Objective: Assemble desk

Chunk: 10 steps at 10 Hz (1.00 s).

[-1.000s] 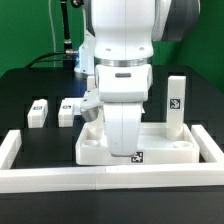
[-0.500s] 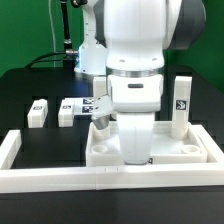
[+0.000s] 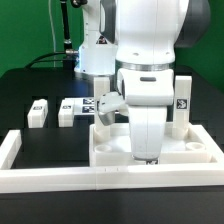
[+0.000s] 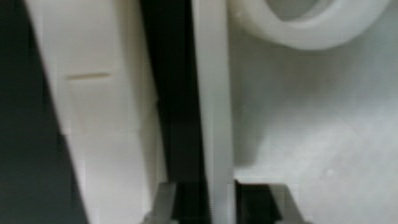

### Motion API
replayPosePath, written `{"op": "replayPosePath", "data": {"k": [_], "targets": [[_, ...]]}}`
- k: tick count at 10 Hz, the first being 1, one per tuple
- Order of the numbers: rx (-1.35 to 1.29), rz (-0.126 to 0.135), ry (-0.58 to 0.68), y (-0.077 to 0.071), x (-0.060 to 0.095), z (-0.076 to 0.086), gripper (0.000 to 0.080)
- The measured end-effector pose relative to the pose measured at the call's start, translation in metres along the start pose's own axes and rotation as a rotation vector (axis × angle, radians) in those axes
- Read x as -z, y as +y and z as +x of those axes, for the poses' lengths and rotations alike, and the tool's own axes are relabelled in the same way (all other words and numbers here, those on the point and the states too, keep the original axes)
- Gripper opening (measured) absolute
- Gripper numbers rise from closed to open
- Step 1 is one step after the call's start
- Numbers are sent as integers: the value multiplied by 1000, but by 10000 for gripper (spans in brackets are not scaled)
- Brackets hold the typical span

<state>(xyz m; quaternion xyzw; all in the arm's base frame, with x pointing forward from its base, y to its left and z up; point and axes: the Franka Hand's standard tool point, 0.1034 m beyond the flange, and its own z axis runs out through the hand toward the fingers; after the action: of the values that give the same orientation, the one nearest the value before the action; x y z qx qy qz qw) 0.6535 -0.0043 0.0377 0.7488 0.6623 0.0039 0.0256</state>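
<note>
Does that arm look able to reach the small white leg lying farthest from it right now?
Probably yes, but not at once: the leg lies uncovered on the table, while the gripper looks shut on the tabletop rim and must let go first.

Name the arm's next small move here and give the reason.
Probably open the gripper and lift it straight up off the tabletop. It is shut on the tabletop's front rim, which lies along the front border bar. Two legs look fitted, upright in the tabletop's back corners; the lying legs sit apart, so fetching one seems next.
</note>
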Motion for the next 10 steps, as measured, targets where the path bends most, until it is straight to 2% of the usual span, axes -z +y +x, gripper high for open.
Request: {"op": "replayPosePath", "data": {"k": [1, 3, 5, 7, 10], "targets": [[-7, 4, -2, 5, 4, -4, 64], [-10, 31, -7, 6, 6, -7, 64], [-11, 47, -5, 4, -4, -2, 64], [-16, 45, -5, 5, -8, 5, 64], [-7, 41, -13, 5, -8, 6, 64]]}}
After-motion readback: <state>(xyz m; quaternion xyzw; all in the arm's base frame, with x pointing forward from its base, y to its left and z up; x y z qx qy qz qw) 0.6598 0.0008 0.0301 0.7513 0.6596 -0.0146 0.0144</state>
